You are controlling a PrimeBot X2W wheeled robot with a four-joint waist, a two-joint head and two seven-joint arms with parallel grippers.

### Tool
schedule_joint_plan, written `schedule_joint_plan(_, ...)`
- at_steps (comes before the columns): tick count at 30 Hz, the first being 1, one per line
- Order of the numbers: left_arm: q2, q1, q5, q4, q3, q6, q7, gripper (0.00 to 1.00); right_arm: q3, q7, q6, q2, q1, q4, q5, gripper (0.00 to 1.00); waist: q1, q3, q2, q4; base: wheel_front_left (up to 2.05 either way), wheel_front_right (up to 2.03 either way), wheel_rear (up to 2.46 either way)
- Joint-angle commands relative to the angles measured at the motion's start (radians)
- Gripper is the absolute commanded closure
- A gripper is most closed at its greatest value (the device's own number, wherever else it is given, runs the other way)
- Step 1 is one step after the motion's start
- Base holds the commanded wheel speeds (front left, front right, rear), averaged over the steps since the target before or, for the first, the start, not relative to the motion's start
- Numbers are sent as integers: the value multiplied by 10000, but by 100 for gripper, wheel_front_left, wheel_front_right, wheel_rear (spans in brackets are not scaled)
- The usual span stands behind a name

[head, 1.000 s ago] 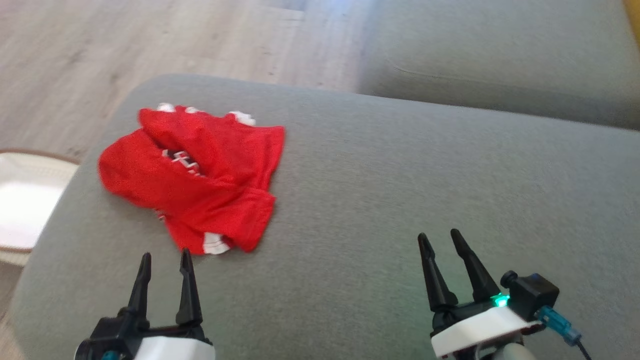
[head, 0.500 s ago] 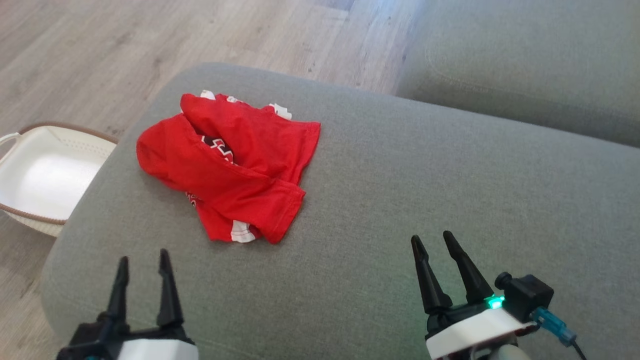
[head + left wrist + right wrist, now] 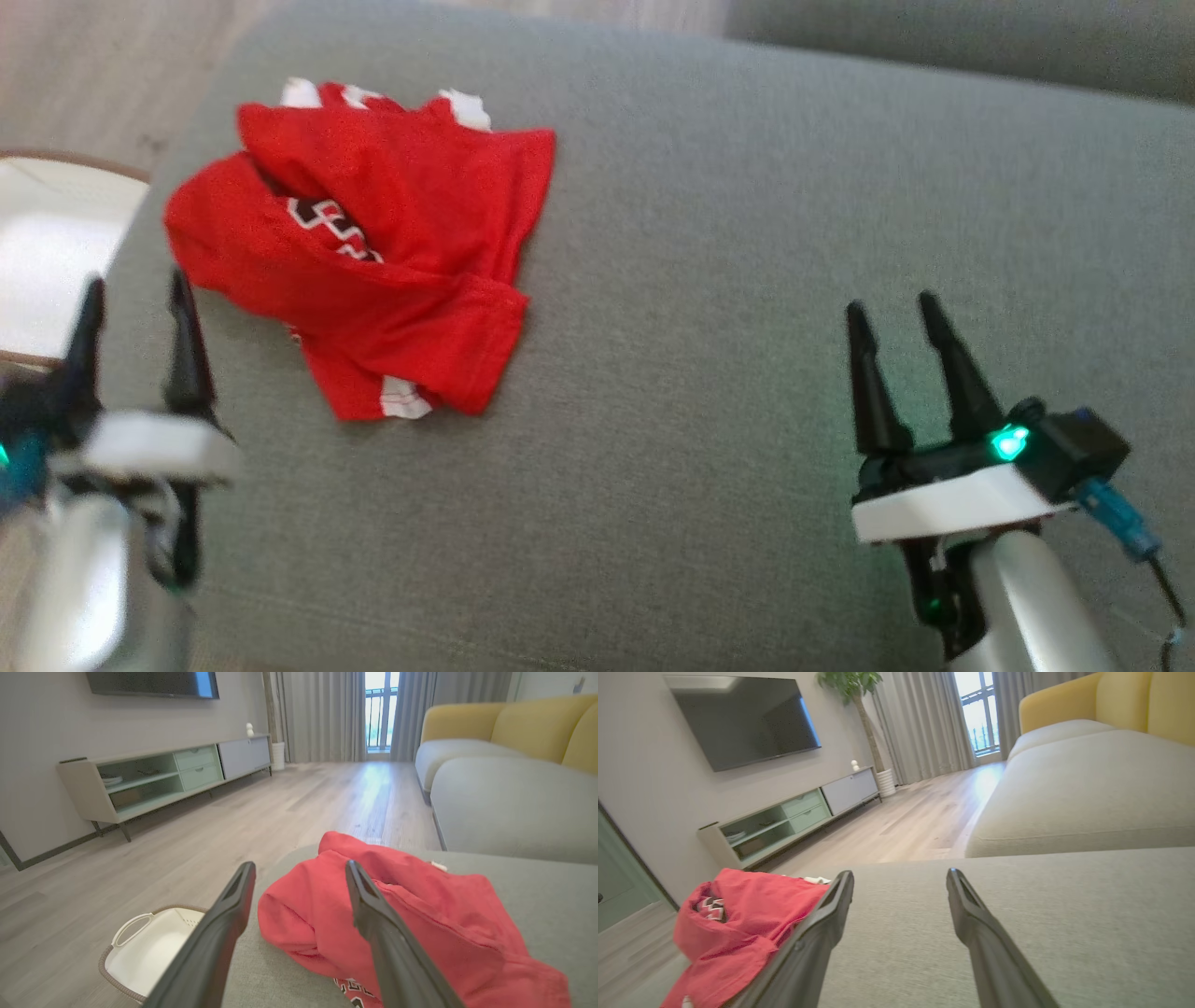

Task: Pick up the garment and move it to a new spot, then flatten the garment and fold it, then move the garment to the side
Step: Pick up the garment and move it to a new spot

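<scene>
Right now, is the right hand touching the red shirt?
Apart. The head view shows bare grey cushion between the right hand and the red shirt.

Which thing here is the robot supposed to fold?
Look at the wide grey sofa cushion in front of the robot. Near its left end, close to the white basket on the floor, lies a crumpled red garment. It is the only bright red thing there, with white trim and a dark-and-white print showing in its folds.

Red cloth garment [image 3: 373, 252], matt woven cushion [image 3: 728, 280].
</scene>
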Motion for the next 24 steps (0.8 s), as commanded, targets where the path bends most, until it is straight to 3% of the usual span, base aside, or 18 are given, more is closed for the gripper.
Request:
schedule_joint_plan(1, 620, -947, -14, 151, 379, -107, 494, 0, 21, -111, 77, -52, -359, -389, -201, 0, -2, 803, 0, -432, 0, 0, 0)
schedule_joint_plan(8, 1914, -3392, -223, 2726, -296, -533, 2874, 0, -290, -111, 77, -52, -693, -724, -619, 0, -2, 1720, 0, -859, 0, 0, 0)
schedule_joint_plan(12, 2444, -4465, -401, 4368, -757, -607, 3456, 0, -396, -111, 77, -52, -834, -759, -780, 0, -2, 2089, 0, -1150, 0, 0, 0)
schedule_joint_plan(17, 2621, -5071, -707, 5554, -1233, -623, 3693, 0, -396, -111, 77, -52, -875, -822, -824, 0, -2, 2253, 0, -1310, 0, 0, 0)
schedule_joint_plan(18, 2646, -5146, -824, 5708, -1312, -624, 3667, 61, -402, -111, 77, -52, -881, -826, -824, 0, -2, 2263, 0, -1334, 0, 0, 0)
schedule_joint_plan(19, 2646, -5146, -824, 5708, -1312, -624, 3667, 61, -402, -111, 77, -52, -881, -826, -824, 0, -2, 2263, 0, -1334, 0, 0, 0)
schedule_joint_plan(20, 2692, -5220, -917, 5802, -1372, -625, 3528, 100, -416, -111, 77, -52, -889, -831, -822, 0, -2, 2267, 0, -1354, 0, 0, 0)
schedule_joint_plan(24, 2849, -5520, -1210, 6050, -1318, -626, 2421, 100, -432, -111, 77, -52, -893, -779, -768, 0, -2, 2125, 0, -1405, 0, 0, 0)
